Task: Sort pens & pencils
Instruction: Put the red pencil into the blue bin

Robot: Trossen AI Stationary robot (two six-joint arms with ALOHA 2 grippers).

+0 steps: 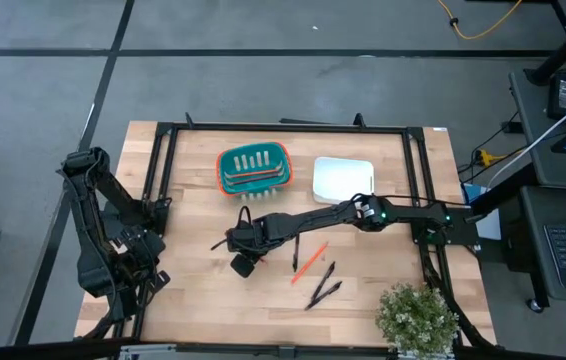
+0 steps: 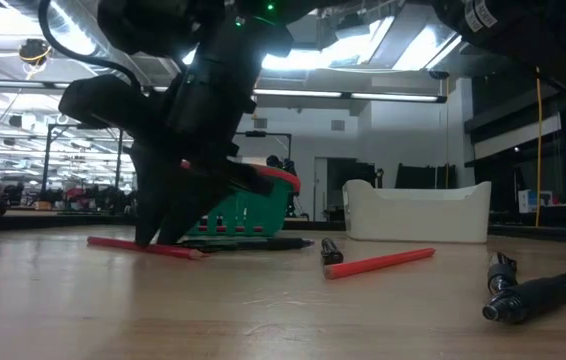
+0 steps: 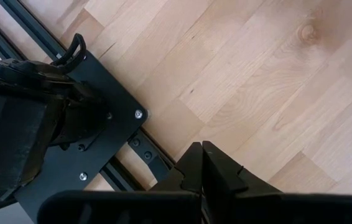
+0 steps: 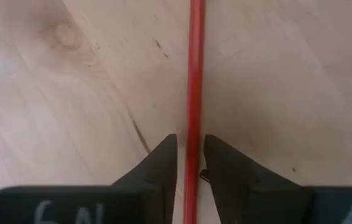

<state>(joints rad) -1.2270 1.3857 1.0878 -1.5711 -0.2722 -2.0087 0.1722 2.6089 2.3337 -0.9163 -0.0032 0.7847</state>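
Pencils first: a red-orange bundle lies in the teal basket at the far side of the worktop, so part of the sort looks done, though how many are in there I cannot count. The white bin beside it shows nothing inside from above — I judge the pens have not started going in.

My right jaws are down at the worktop's middle, straddling a pencil that lies flat on the wood. My fingers stand one on each side of it with a sliver of gap; closing in, but not yet clamped as far as I can see.

Left to do: this pencil, another pencil lying loose to the right, and about four pens scattered around it. My left jaws wait pressed together and empty at the worktop's left edge.

By my reckoning, more than half the job remains.
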